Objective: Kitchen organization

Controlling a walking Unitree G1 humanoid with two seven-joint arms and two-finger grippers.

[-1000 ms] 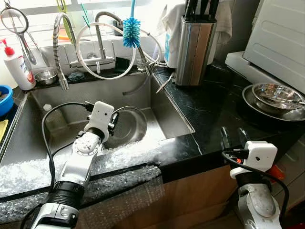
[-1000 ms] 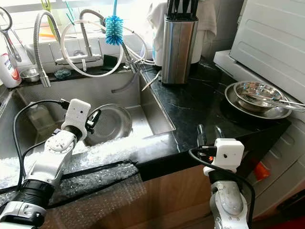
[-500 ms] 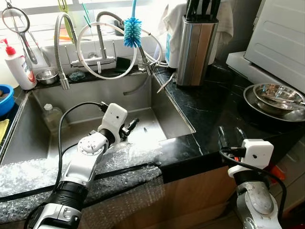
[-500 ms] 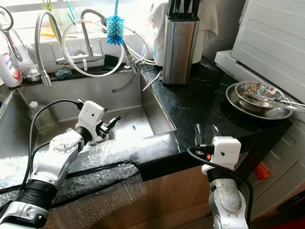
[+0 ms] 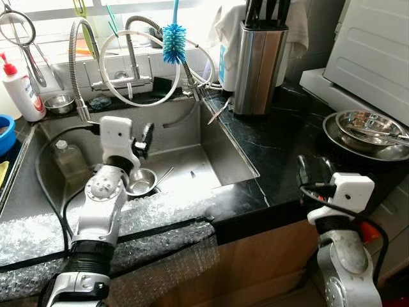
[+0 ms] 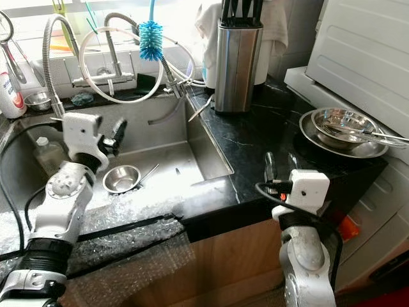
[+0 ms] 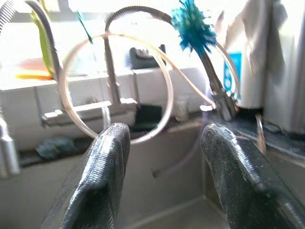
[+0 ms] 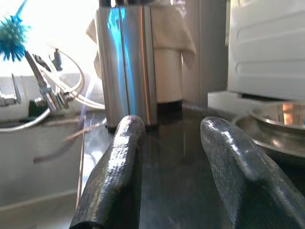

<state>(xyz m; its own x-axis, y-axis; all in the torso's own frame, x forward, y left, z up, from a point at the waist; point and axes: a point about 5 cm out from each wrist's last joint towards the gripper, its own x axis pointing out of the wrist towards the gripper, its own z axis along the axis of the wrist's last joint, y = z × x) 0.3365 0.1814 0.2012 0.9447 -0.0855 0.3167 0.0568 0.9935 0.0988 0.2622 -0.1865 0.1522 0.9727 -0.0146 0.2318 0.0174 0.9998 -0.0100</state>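
**Small steel bowl in the sink, both grippers empty**

Hard to make out first: the long thin metal piece (image 5: 163, 176) leaning at the bowl's right edge is too slim to name (spoon or stick, can't tell). Its long axis runs from the bowl rim toward the far right. The left arm covers the sink's near-left floor, and the crinkled clear bubble wrap (image 5: 160, 214) hides the sink's near rim. The blue tub (image 5: 6, 133) at far left is cut off by the frame edge.

The small round stainless-steel bowl (image 5: 141, 181) sits upright on the floor of the brushed-steel sink (image 5: 198, 163), mouth up, just right of the left arm.

The left gripper (image 5: 146, 137) hovers above the bowl w/ its black fingers (image 7: 102, 176) apart and nothing between them; its wrist view looks toward the coiled metal tap hose (image 7: 114, 57) and the turquoise bristle bottle brush (image 7: 193, 26) at the far wall.

The right gripper (image 6: 279, 165) is raised at the near edge of the black marble-look counter (image 5: 287, 141), fingers (image 8: 119, 171) apart, holding nothing.

On the counter: a tall polished-steel knife block (image 5: 259, 67) at the far side, and to the right a stack of shiny steel bowls (image 5: 367, 131) w/ a utensil lying across. A clear plastic bottle (image 5: 68, 160) stands in the sink's left part, and a white soap bottle w/ red pump (image 5: 20, 89) on the far-left ledge.
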